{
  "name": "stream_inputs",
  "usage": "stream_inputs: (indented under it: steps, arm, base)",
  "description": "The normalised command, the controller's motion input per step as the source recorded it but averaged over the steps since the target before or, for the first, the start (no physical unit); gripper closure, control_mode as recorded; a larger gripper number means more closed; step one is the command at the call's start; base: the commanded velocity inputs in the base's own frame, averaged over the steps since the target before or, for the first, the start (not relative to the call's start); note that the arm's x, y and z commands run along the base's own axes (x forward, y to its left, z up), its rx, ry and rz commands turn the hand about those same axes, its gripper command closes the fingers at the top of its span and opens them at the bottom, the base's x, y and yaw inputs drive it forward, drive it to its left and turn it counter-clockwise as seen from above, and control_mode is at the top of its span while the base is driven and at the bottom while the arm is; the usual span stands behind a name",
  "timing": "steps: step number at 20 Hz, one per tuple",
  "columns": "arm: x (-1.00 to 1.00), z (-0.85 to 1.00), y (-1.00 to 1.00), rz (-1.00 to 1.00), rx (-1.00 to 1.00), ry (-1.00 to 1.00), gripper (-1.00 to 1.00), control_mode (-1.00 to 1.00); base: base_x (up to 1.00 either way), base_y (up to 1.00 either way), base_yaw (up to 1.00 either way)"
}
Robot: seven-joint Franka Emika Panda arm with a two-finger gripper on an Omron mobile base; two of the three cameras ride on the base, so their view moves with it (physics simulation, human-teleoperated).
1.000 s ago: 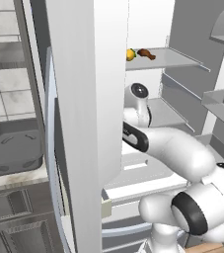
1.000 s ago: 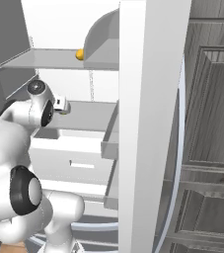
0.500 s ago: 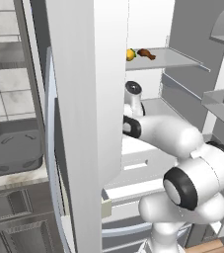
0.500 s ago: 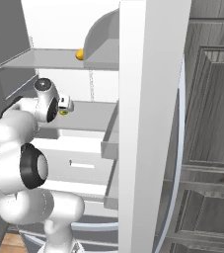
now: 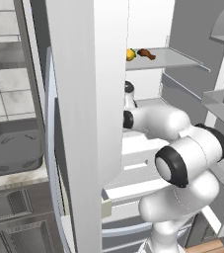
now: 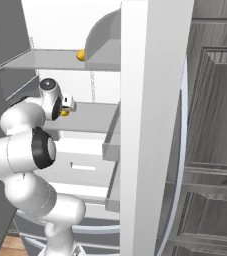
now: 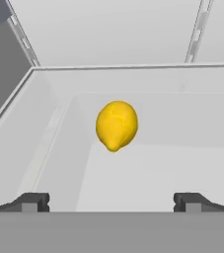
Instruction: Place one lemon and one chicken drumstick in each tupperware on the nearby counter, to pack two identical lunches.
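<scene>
Left base view: the white arm reaches into the open white fridge, its hand hidden behind the door edge. On the upper grey shelf [image 5: 175, 57] lie a small yellow-orange lemon [image 5: 130, 54] and a reddish-brown tapering chicken drumstick [image 5: 146, 53], just beside each other. 1 dark grey rectangular tupperware tray [image 5: 12, 148] sits on the pale marbled counter [image 5: 10, 179], well apart from the fridge and still without food.

Right base view: a bit of yellow, probably a second lemon [image 6: 64, 113], shows at the arm's wrist, by the middle shelf [image 6: 92, 117]. This side hides the tray and drumstick but shows the wrist.

Hand view: the two-finger gripper [image 7: 111, 201] stands wide, holding nothing, with that lemon [image 7: 116, 124] centred ahead on the white shelf floor. Judging by this, the arm should advance straight, straddle the fruit at its widest part, then close gently so it does not roll.
</scene>
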Motion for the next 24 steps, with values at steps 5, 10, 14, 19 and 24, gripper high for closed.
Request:
stream_inputs:
  steps: [5, 10, 14, 19, 24]
  arm:
    - [0.39, -0.15, 0.10, 0.00, 0.00, 0.02, -1.00, -1.00]
    - [0.37, -0.17, 0.09, 0.00, 0.00, 0.03, -1.00, -1.00]
    - [0.37, -0.15, 0.04, 0.00, 0.00, 0.04, -1.00, -1.00]
    - [0.39, -0.13, 0.06, 0.00, 0.00, 0.03, -1.00, -1.00]
    - [0.16, -0.25, 0.13, 0.00, 0.00, 0.05, -1.00, -1.00]
  base:
    - [0.00, 0.00, 0.00]
    - [0.00, 0.00, 0.00]
    - [0.00, 0.00, 0.00]
    - [0.00, 0.00, 0.00]
    - [0.00, 0.00, 0.00]
